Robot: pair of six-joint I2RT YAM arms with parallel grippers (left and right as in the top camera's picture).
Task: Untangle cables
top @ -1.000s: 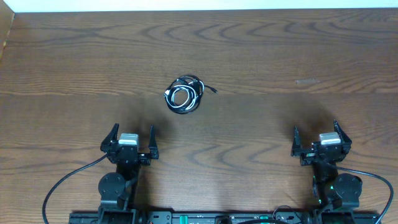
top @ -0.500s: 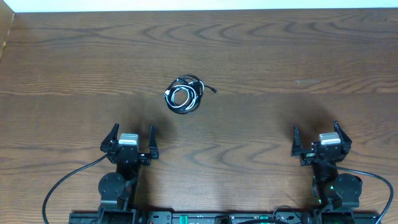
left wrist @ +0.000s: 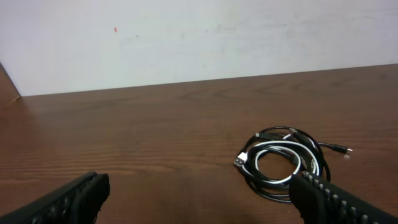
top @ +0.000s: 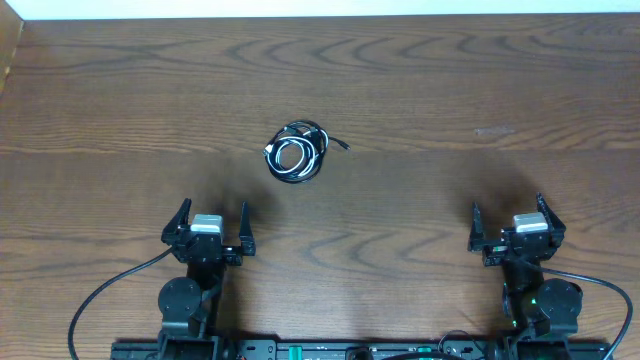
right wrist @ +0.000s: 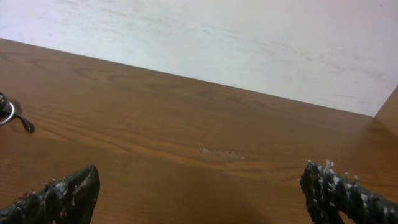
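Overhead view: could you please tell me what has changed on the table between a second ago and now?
Nothing has visibly changed. The cables lie in the same coiled bundle on the table. The left gripper and right gripper stay open and empty at the near edge, well apart from the bundle.

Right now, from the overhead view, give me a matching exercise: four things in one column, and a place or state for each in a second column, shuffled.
Column one:
1. cables
2. left gripper
3. right gripper
4. pale scuff

Column two:
A. open, low in the overhead view, right side
B. coiled in one bundle, near the centre
C. faint mark on the wood, beyond the right gripper
D. open, low in the overhead view, left side

Pairs: 1-B, 2-D, 3-A, 4-C.
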